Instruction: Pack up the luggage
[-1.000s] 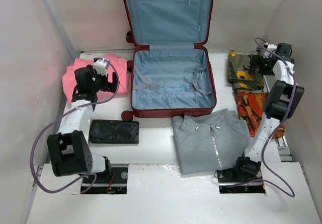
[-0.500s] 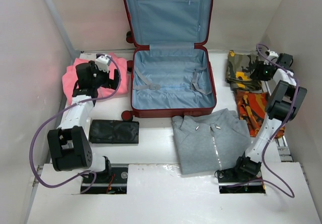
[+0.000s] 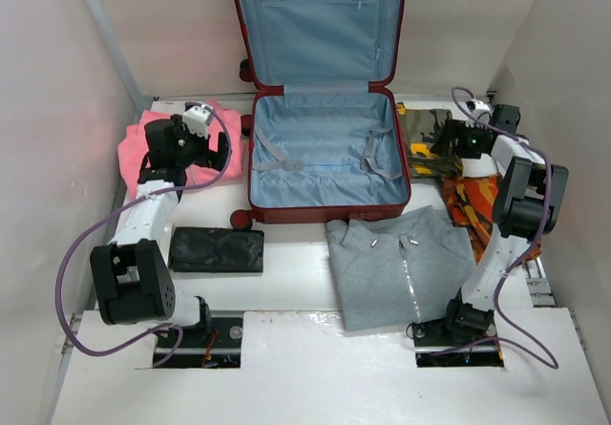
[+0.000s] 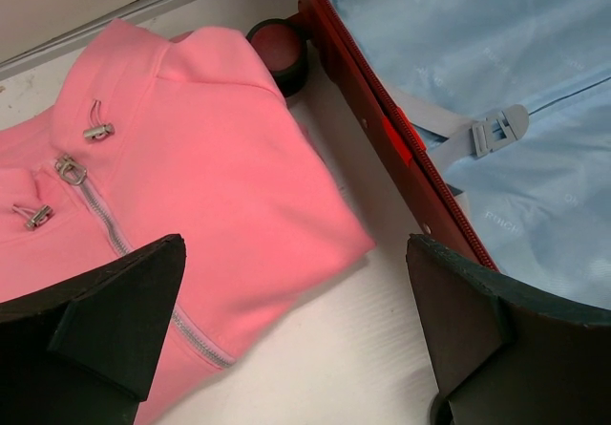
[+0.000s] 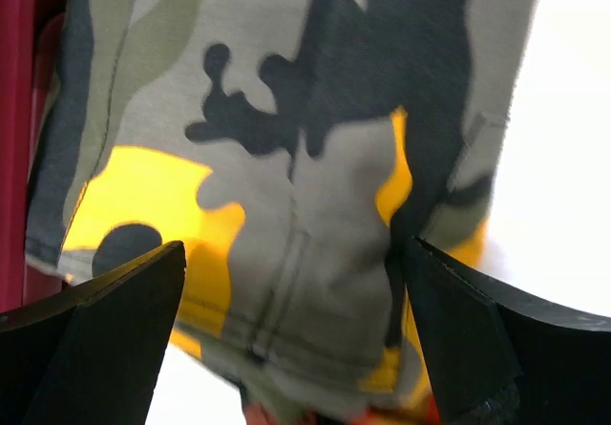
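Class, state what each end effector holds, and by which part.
Nothing is held: the left end effector stands open over the pink hoodie, the right end effector open over the camouflage garment.

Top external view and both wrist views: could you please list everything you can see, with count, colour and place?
luggage: one, dark red with light blue lining, lying open at the far middle of the table, lid raised
pink zip top: one, pink, left of the luggage
black pouch: one, black, near the luggage's front left corner
grey jacket: one, grey, in front of the luggage
camouflage garment: one, olive, grey and yellow, right of the luggage
orange garment: one, orange with dark pattern, nearer than the camouflage garment
table: one, white
left claw: one, black, open over the pink zip top
right claw: one, black, open over the camouflage garment
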`<state>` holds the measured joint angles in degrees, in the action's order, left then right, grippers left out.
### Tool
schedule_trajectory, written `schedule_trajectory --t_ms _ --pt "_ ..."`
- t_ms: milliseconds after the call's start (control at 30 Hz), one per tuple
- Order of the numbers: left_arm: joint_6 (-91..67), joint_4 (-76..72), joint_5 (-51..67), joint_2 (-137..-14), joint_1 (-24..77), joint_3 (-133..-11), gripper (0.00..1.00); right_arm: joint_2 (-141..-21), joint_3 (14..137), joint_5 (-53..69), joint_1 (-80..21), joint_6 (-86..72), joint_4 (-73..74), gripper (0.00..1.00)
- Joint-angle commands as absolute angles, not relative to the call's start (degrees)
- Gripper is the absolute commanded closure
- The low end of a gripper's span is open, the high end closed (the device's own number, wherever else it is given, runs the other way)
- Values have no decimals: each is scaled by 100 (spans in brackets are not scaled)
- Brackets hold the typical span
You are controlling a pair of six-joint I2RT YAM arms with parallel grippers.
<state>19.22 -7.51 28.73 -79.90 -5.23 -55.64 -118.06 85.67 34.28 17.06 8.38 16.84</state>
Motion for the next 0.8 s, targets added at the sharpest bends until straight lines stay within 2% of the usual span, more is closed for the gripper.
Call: schedule_trajectory --t_ms 0,233,667,733,767 --pt "1986 -958 3032 -7910 -501 -5687 0 -11549 8726 3332 1986 764 2283 0" --pt "2039 -844 3085 -7857 -448 -5695 0 -12241 10001 3173 2039 1046 3269 0" --pt "2145 -729 3190 -7805 -448 -5695 0 -12955 9114 4411 2031 880 2356 0" --pt "2197 -782 3190 -7805 -448 -5695 0 -13017 9062 4474 1978 879 2355 4" --pt "2197 -782 3190 -7805 -448 -5695 0 -13017 9001 4474 1978 931 2355 13"
